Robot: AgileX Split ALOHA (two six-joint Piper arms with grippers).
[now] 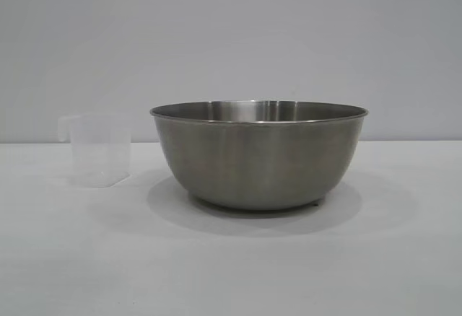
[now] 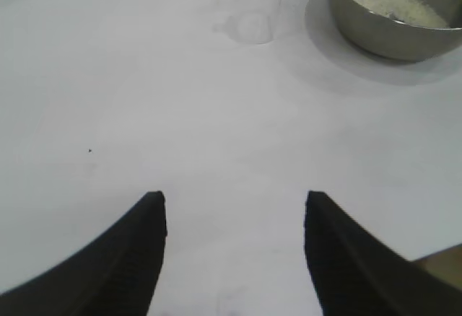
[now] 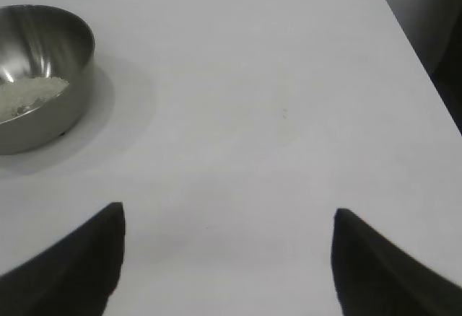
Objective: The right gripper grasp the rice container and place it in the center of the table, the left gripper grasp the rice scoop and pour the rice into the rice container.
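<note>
With rice (image 2: 401, 9) already in the rice container (image 1: 258, 156) and both tools wide and empty, leave the rice scoop (image 1: 99, 148) upright.

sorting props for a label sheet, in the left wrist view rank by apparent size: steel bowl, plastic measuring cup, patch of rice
1. Steel bowl, largest though cut off at the frame edge.
2. Rice and plastic measuring cup: look about alike; the cup is translucent and faint against the table, so I won't rank them.
</note>
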